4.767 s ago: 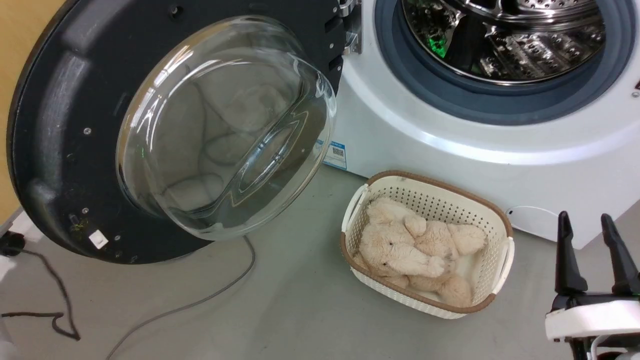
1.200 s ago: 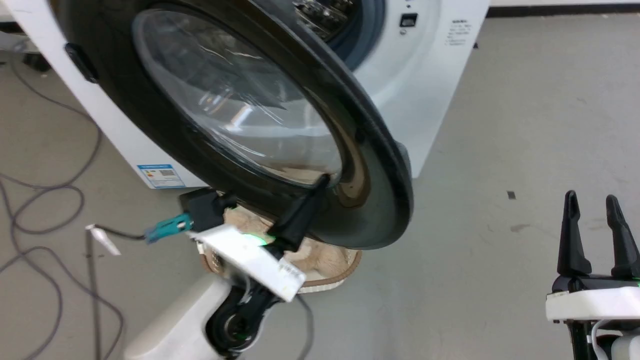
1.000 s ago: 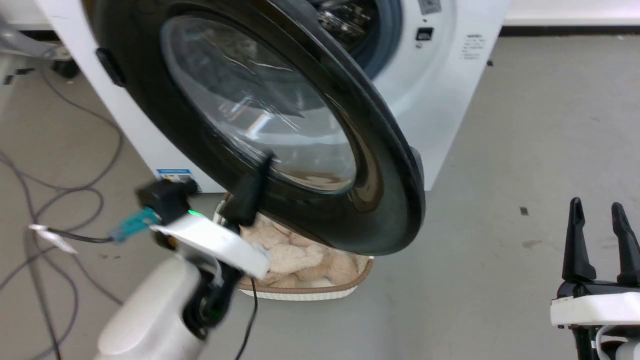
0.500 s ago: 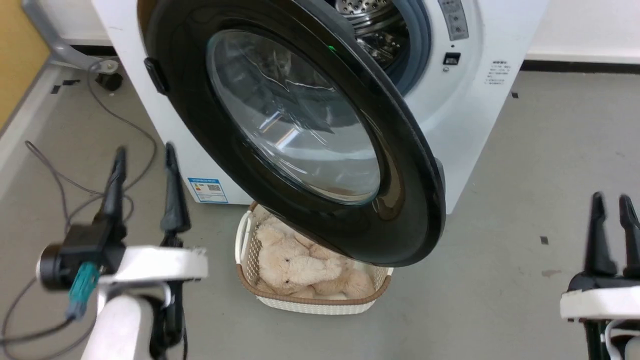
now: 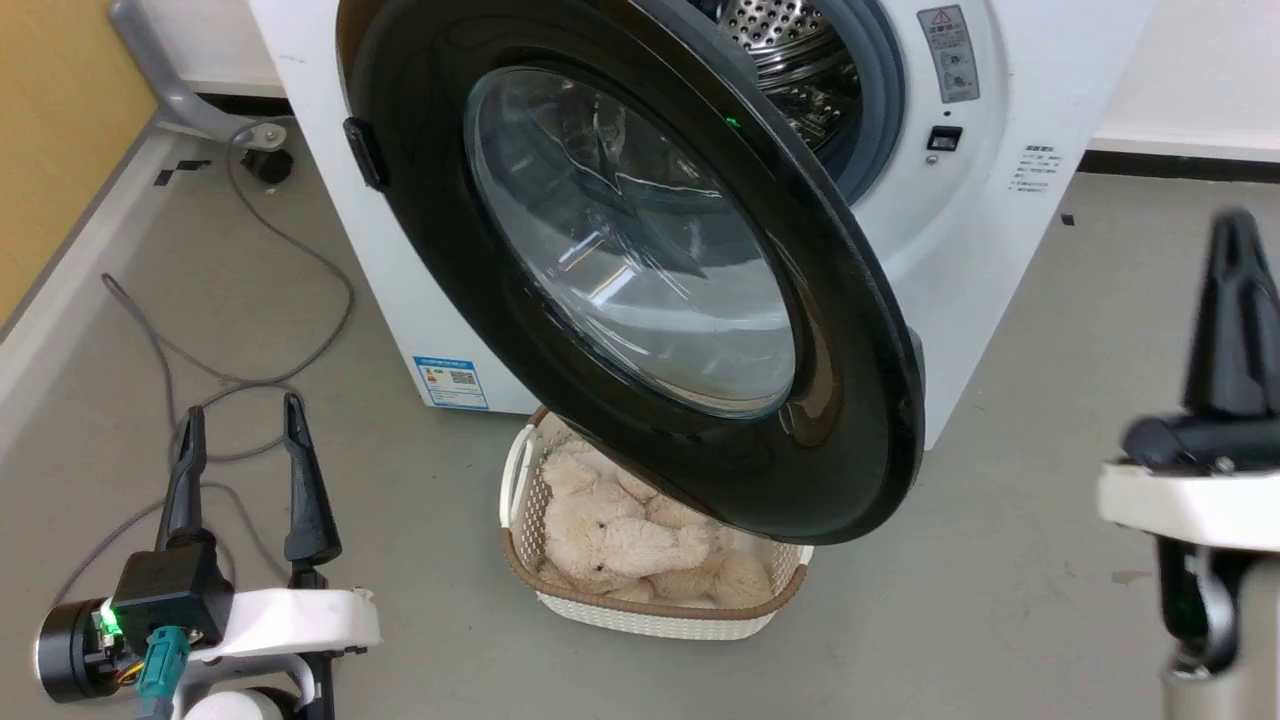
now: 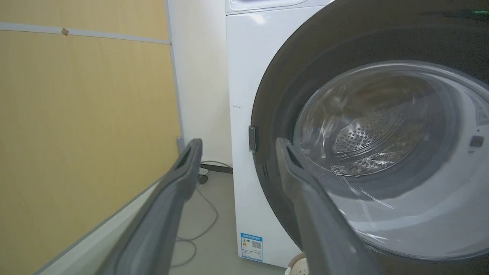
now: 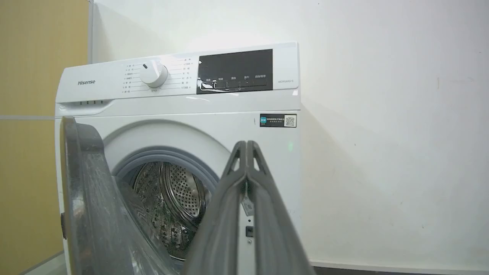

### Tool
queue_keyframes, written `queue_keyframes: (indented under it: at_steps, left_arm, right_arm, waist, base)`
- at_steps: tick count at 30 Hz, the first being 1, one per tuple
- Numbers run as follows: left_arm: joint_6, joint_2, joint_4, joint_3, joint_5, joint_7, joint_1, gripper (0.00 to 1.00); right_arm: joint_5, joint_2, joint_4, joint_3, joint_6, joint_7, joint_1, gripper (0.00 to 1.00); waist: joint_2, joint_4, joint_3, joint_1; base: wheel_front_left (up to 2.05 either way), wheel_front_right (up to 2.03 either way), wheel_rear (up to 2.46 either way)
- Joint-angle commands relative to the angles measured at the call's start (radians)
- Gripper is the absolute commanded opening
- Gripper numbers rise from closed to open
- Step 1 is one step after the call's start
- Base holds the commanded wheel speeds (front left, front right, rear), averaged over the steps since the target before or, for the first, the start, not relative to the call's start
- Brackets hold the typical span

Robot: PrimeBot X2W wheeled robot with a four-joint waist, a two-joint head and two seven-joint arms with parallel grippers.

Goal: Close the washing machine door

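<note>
The washing machine door (image 5: 640, 270), a glossy black disc with a clear glass bowl, stands part-way swung toward the white washing machine (image 5: 1010, 230), its free edge at the right still off the front. The steel drum (image 5: 790, 50) shows behind it. My left gripper (image 5: 240, 415) hangs open at the lower left, well clear of the door; in the left wrist view its fingers (image 6: 237, 143) point at the door's (image 6: 374, 152) outer face. My right gripper (image 5: 1238, 225) is raised at the right, fingers pressed together, empty. In the right wrist view it (image 7: 246, 145) faces the machine's front (image 7: 183, 130) beside the door's edge (image 7: 84, 191).
A cream basket (image 5: 660, 605) with a beige plush toy (image 5: 620, 535) sits on the floor under the door's lower rim. Grey cables (image 5: 250, 330) trail across the floor at the left, next to a yellow wall (image 5: 50, 130). Open grey floor lies at the right.
My left gripper came off the door's lower rim, opened and dropped back to the lower left. My right gripper shut and rose. The camera shifted; the door stays partly open.
</note>
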Motion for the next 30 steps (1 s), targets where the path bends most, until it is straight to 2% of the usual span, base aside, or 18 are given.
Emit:
queue_keyframes:
  at_steps: [1,11,13,14,17,23,30]
  left_arm:
    - [-0.006,-0.006,0.001,0.008,0.01,-0.004,0.01,1.0]
    - [-0.035,-0.029,0.005,0.019,0.053,-0.004,0.023,1.0]
    - [-0.035,-0.031,0.009,0.018,0.062,-0.004,0.026,1.0]
    - [-0.038,-0.035,0.017,0.018,0.064,-0.004,0.033,1.0]
    - [-0.039,-0.039,0.027,0.019,0.068,-0.004,0.039,1.0]
    - [-0.043,-0.045,0.04,0.015,0.073,-0.004,0.034,1.0]
    - [-0.043,-0.051,0.041,0.011,0.076,-0.004,0.024,1.0]
  right_arm:
    - [-0.002,-0.003,-0.024,0.035,0.001,-0.004,-0.027,0.0]
    - [0.093,-0.142,-0.127,0.388,0.001,-0.004,-0.07,0.0]
    - [0.107,-0.173,-0.121,0.456,0.001,-0.004,-0.063,0.0]
    - [0.134,-0.208,-0.089,0.538,0.001,-0.004,-0.047,0.0]
    - [0.14,-0.252,-0.03,0.612,0.001,-0.004,-0.03,0.0]
    - [0.135,-0.313,0.107,0.686,0.001,-0.004,-0.015,0.0]
    - [0.148,-0.332,0.2,0.664,0.001,-0.004,-0.013,0.0]
  waist:
    - [0.0,0.005,0.001,0.0001]
    - [0.0,0.025,0.005,0.0001]
    - [0.0,0.027,0.005,0.0001]
    - [0.0,0.027,0.005,0.0001]
    - [0.0,0.024,0.006,0.0001]
    - [0.0,0.025,0.019,0.0001]
    - [0.0,0.023,0.044,0.0001]
  base:
    - [0.0,0.0,0.0]
    - [0.0,0.0,0.0]
    - [0.0,0.0,0.0]
    - [0.0,0.0,0.0]
    - [0.0,0.0,0.0]
    - [0.0,0.0,0.0]
    - [0.0,0.0,0.0]
